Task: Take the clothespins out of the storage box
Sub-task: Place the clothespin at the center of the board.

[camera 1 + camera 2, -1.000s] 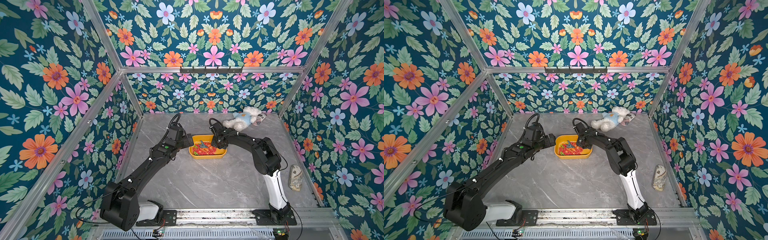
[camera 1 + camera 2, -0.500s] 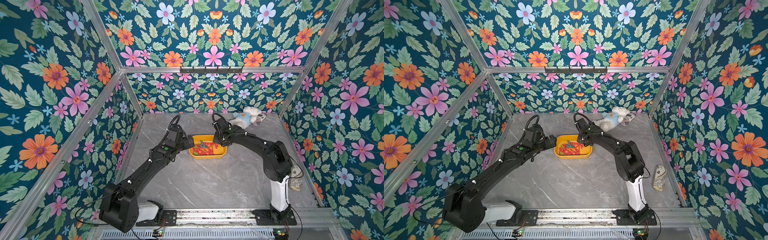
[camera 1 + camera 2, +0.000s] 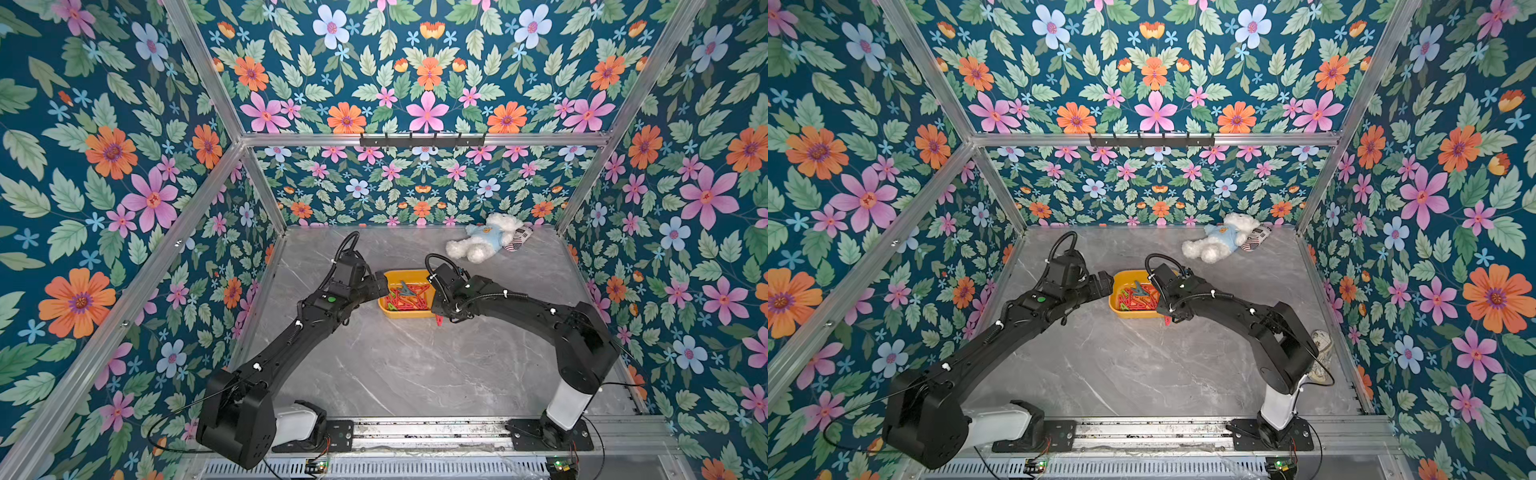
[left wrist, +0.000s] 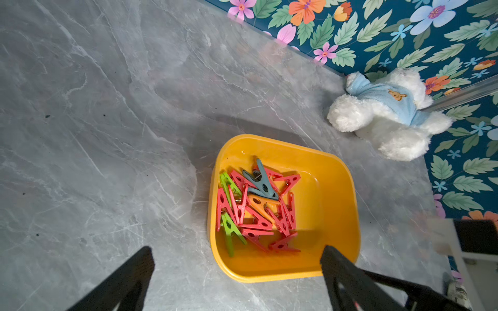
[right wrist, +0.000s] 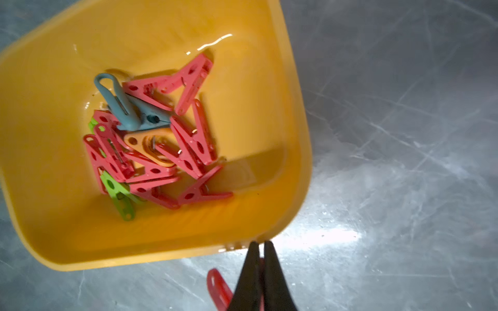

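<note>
Right hand newly outside the storage box, tight around a red clothespin; left hand wide.

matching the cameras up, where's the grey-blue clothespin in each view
In a top view: grey-blue clothespin tops the pile's far end.
In a top view: same spot.
Left wrist: on the pile, against the orange clothespin.
Right wrist: also against the orange clothespin.
Shared landmark: the yellow box.

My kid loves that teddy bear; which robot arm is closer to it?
Right. The right arm is by the yellow box, at its right end, the teddy bear behind it; the left arm is at its left end.
</note>
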`<action>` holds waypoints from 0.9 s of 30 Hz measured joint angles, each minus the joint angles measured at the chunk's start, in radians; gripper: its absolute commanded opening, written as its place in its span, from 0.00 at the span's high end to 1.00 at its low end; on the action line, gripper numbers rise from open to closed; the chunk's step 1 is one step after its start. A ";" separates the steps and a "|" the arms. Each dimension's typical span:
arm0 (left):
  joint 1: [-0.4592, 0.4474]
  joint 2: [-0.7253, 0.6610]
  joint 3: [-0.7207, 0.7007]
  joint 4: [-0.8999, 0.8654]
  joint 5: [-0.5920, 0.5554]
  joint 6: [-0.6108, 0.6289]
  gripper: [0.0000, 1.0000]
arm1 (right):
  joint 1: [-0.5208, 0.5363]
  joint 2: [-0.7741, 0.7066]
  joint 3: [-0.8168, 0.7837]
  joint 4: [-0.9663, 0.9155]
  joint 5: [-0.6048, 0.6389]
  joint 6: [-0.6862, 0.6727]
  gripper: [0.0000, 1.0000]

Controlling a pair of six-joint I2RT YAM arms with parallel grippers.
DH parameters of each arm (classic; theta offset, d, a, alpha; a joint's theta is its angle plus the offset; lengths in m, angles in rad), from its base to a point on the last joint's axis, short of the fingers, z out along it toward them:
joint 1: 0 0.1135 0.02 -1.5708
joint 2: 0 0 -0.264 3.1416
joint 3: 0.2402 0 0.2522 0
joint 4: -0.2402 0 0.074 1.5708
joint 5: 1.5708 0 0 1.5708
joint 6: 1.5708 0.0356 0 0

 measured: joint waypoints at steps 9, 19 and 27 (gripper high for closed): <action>0.000 -0.011 0.008 -0.037 -0.002 -0.001 0.00 | 0.001 -0.062 -0.187 0.087 0.007 0.043 0.99; 0.000 -0.011 0.006 -0.042 -0.001 -0.018 0.00 | 0.018 -0.008 -0.174 0.150 -0.002 0.051 0.98; 0.000 -0.011 0.005 -0.047 -0.002 -0.019 0.00 | 0.055 0.091 -0.107 0.176 -0.022 0.073 0.98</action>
